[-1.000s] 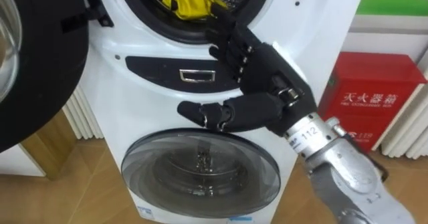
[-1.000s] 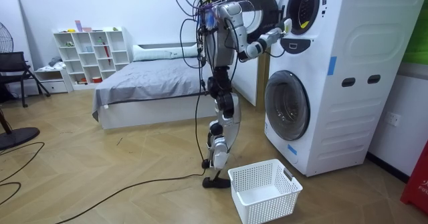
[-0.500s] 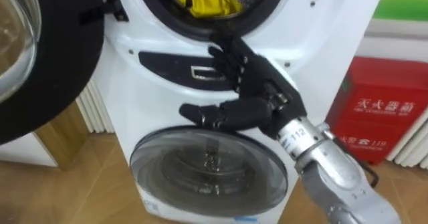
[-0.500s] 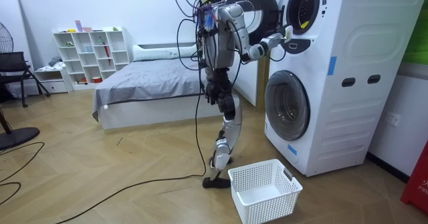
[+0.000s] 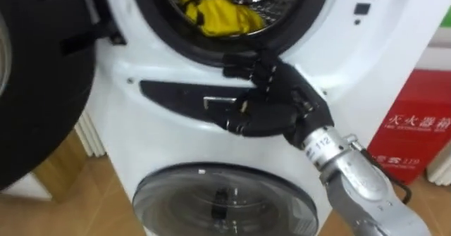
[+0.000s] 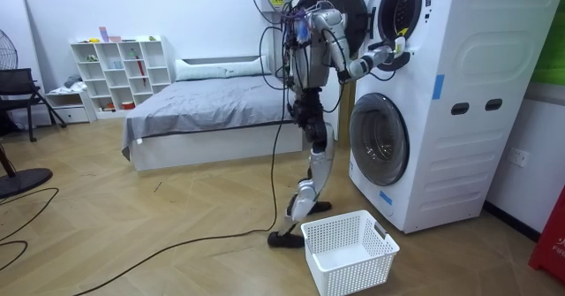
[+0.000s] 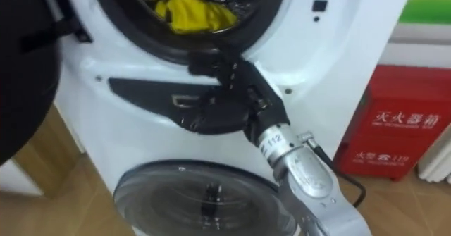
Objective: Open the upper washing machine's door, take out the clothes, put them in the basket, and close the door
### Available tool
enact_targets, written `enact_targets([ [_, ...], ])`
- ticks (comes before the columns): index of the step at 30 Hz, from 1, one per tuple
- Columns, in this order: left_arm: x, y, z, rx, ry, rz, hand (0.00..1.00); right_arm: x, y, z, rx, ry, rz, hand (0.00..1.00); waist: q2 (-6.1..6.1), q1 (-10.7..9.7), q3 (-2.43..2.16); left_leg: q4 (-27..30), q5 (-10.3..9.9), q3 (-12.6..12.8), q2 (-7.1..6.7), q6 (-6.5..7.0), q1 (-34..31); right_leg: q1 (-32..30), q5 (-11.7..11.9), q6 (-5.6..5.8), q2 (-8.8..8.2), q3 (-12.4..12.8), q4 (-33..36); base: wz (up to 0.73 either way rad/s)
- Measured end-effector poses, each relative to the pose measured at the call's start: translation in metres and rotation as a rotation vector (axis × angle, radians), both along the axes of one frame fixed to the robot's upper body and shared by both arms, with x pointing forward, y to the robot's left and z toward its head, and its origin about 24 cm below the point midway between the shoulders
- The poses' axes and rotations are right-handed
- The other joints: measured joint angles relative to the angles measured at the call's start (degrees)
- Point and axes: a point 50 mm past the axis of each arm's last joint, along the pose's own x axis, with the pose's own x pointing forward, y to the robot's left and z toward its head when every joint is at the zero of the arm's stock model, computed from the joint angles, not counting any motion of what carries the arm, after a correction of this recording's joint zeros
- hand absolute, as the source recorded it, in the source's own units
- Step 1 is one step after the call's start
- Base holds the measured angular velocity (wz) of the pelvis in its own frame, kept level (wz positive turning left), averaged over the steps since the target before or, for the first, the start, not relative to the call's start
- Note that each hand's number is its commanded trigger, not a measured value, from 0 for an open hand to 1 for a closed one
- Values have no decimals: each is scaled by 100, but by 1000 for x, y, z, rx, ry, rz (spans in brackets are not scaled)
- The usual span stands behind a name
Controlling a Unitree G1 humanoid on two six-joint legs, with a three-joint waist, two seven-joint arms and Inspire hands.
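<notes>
Parquet floor (image 6: 132, 234) runs through a bedroom with a grey bed (image 6: 203, 110) and a white shelf unit (image 6: 119, 71) against the far wall. At the room view's right stand two stacked white front-loaders, and the robot stands upright just in front of them. A white laundry basket (image 6: 349, 252) sits on the floor by its feet. A red cabinet (image 5: 419, 134) stands to the right of the machines.

The upper washing machine (image 5: 338, 46) has its round dark door (image 5: 35, 88) swung wide to the left. Below it, the lower machine's glass door (image 5: 225, 204) is closed. A yellow garment (image 5: 218, 14) lies bunched in the upper drum, just behind the front rim.

The right robot hand (image 5: 271, 102) hangs below and slightly right of the garment, apart from it, in front of the dark control panel (image 5: 176, 98) under the drum opening. Its arm rises from the lower right, the wrist angled up and to the left. The fingers reach loosely up to the lower rim of the opening and the thumb juts left across the panel. The robot hand is released and grasps nothing.
</notes>
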Motion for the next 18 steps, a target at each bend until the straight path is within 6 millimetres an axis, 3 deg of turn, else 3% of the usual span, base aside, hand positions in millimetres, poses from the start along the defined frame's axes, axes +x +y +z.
enact_targets([
  [2, 13, 5, 6, 19, -42, -14, 0, -4, -4, -3, -23, -4, -4, 0, -30, -67, 39, 105, -147, 71, -102, 94, 138, -278, 128, 120, -198, 25, 826, -6],
  [3, 15, 6, 7, 23, -49, -16, 0, -5, -5, -4, -25, 1, -7, 0, -25, -93, 49, 112, -182, 71, -117, 114, 182, -288, 190, 113, -208, 25, 926, 4],
  [4, 19, 7, 9, 29, -66, -20, 0, -6, -7, -7, -30, 9, -12, 0, 9, -187, 35, 116, -244, -4, -124, 167, 262, -353, 360, 78, -206, 18, 1100, 8],
  [6, 26, 6, 12, 31, -94, -30, 0, -7, -11, -10, -29, 23, -30, 0, 113, -236, 63, 34, -277, -185, -74, 195, 406, -492, 734, 47, -144, 51, 1397, -9],
  [7, 28, 5, 13, 32, -104, -33, 0, -7, -13, -12, -36, 34, -34, 0, 227, -203, 66, -31, -273, -467, -36, 218, 459, -650, 546, -48, 74, 174, 1299, -65],
  [8, 29, 6, 14, 34, -110, -32, 0, -5, -9, -12, -42, 33, -24, 0, 319, -186, 117, -153, -204, -753, -22, 236, 537, -830, 336, -148, 366, 241, 909, -76],
  [9, 29, 7, 15, 35, -111, -24, 0, -4, -7, -11, -57, 27, -17, 0, 345, -204, 133, -219, -152, -845, 6, 236, 565, -887, 290, -193, 512, 249, 579, -42],
  [11, 32, 8, 16, 36, -119, -20, 0, -4, -5, -8, -79, 13, -4, 0, 324, -392, 109, -365, -14, -1132, 21, 200, 545, -1064, 406, -302, 928, 317, -860, 30],
  [12, 33, 6, 15, 33, -120, -26, 0, -4, -6, -7, -83, 15, 0, 0, 321, -392, 107, -379, -4, -1145, 5, 191, 547, -1079, 495, -305, 953, 333, -1117, 46],
  [14, 27, 4, 13, 26, -105, -27, 0, -4, -7, -9, -89, 41, 14, 0, 272, -472, 26, -399, 34, -1252, -117, 130, 605, -966, 1029, -446, 903, 291, -1364, 35],
  [16, 17, 5, 10, 28, -73, -18, 0, -5, -7, -9, -93, 45, 28, 0, 305, -433, 12, -430, 44, -1268, -117, 104, 650, -884, 1274, -511, 877, 163, -1492, 10],
  [18, 9, 6, 8, 37, -48, -18, 0, -5, -6, -8, -93, 43, 39, 0, 317, -326, -4, -507, 79, -1273, -65, 47, 659, -860, 1338, -568, 929, 151, -1616, 0],
])
